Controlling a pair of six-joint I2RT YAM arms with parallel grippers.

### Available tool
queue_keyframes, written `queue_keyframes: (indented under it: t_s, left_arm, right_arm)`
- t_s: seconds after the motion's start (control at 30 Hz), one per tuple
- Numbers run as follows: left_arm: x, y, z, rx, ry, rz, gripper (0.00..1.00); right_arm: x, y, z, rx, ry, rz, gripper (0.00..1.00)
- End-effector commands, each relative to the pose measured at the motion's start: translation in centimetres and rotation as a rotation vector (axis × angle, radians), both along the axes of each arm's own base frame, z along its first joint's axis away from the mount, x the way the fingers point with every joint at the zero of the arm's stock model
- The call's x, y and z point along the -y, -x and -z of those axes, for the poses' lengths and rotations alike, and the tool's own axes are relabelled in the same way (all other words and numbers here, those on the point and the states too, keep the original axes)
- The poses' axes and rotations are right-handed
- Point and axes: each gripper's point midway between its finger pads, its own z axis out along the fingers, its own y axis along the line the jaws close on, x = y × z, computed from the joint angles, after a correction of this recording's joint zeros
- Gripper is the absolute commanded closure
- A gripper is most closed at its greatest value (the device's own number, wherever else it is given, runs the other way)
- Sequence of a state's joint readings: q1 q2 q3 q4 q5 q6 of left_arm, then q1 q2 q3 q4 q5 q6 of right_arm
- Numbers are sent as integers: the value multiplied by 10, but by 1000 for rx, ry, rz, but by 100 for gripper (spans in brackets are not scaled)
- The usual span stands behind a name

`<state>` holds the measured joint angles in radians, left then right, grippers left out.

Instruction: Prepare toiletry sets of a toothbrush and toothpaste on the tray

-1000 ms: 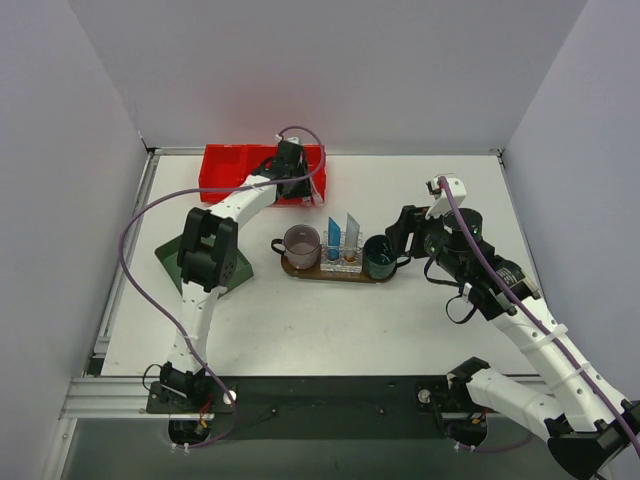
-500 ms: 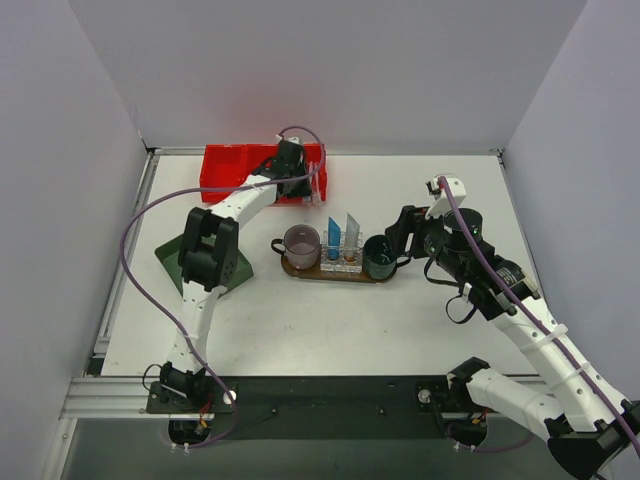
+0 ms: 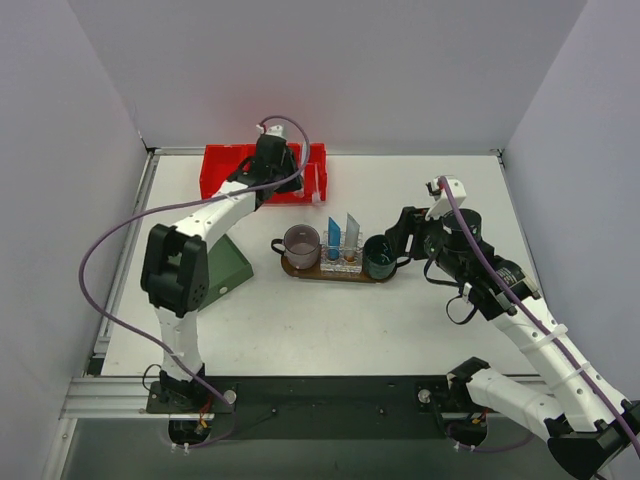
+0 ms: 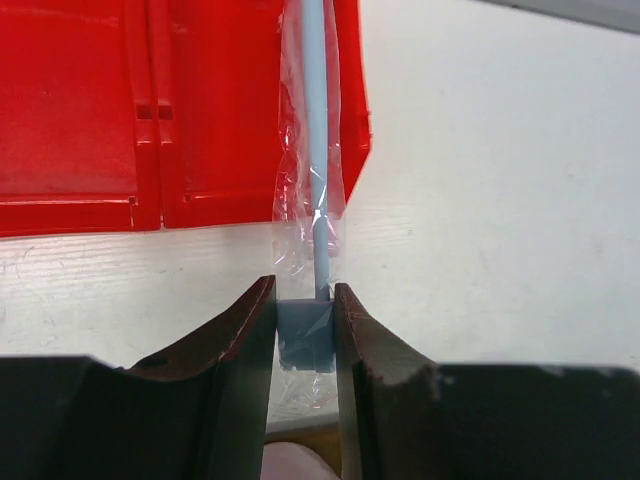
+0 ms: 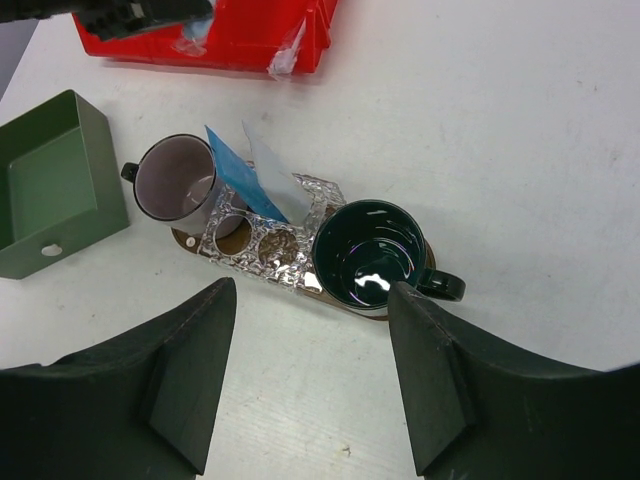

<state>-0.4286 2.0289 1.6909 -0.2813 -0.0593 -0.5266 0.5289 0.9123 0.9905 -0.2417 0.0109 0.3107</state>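
Note:
My left gripper [image 3: 290, 172] is shut on the blue-grey end of a toothbrush [image 4: 316, 150] in a clear wrapper, at the right end of the red bin [image 3: 225, 170]. The toothbrush reaches past the bin's front edge. The brown oval tray [image 3: 300, 270] holds a blue toothpaste tube [image 3: 333, 238] and a white one [image 3: 351, 232], both leaning in a foil holder [image 5: 265, 240]. My right gripper [image 5: 310, 300] is open and empty, just right of the tray [image 3: 402, 235]. A second wrapped toothbrush lies at the bin's right end.
A mauve mug [image 3: 301, 243] stands on the tray's left end and a dark green mug [image 3: 379, 256] on its right end. A dark green box [image 3: 222, 262] lies left of the tray. The red bin [image 4: 100, 100] sits against the back wall.
My left arm has swung its elbow out to the left and drawn the wrist back. The wrapped toothbrush is still at the bin's right end. The right arm has not moved.

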Motion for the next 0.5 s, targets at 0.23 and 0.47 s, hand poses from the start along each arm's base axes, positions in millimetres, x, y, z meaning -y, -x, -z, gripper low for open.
queue_keyframes:
  t_s: [0.23,0.47]
  left_arm:
    - [12,83,-133,309,418,-46,89]
    - [17,157,-148,346,619,-76,89]
  right_arm:
    - [-23,2,-23,12,3,2,47]
    - [-78,11,-38,35,23,-103,46]
